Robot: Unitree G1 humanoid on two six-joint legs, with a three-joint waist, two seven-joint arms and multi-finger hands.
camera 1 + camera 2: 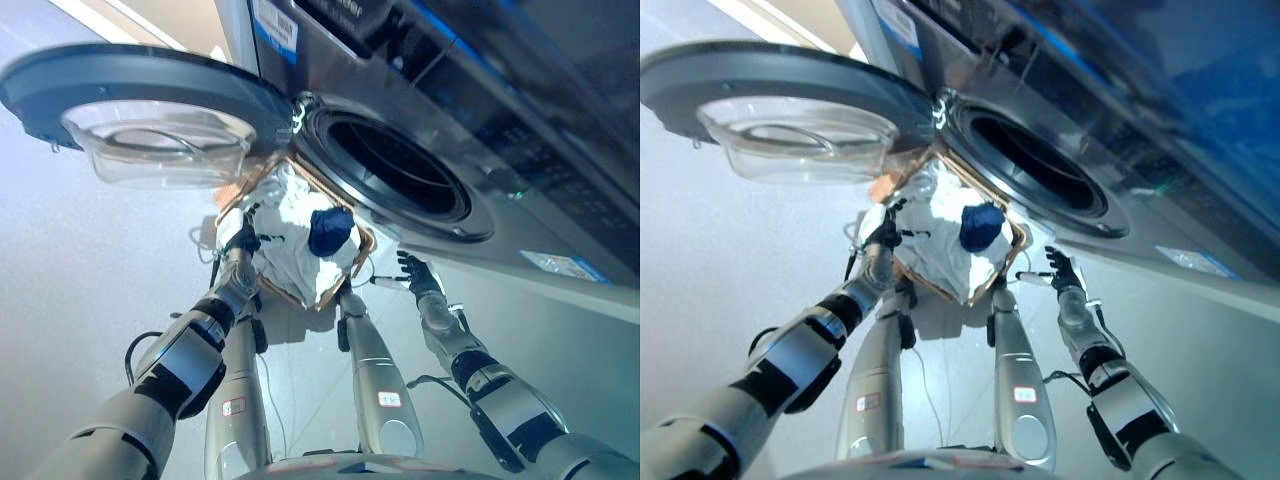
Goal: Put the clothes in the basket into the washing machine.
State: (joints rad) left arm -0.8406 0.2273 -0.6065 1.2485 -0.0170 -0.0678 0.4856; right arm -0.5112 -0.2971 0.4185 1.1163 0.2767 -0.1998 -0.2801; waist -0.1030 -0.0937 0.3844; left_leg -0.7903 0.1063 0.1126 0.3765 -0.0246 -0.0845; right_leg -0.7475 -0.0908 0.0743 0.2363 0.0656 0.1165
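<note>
Now we see the basket [365,243] sitting on the floor just below the washer [500,120], under the open drum mouth [398,165], with the door [140,95] swung wide to our left. The clothes are all in the basket, none in the drum: a white garment [290,235] fills most of it, and a dark blue bundle [330,230] lies on top toward the right side.

Our left hand [243,240] is at the basket's left rim, resting against the white garment; whether its fingers have closed on the cloth we cannot tell. Our right hand [415,272] hangs just beside the basket's right corner, touching nothing, its fingers spread and relaxed.

What the coming move turns on, we judge: the clothes lie between the two hands, and the drum mouth is directly above and beyond them, slightly to the right. The left hand is nearer the white garment; the blue bundle is about midway, a little closer to the right hand. The basket's long axis runs alongside the washer front.

Stickers show on the washer front [275,25] and lower panel [565,265], but their print is too small for us to read.
</note>
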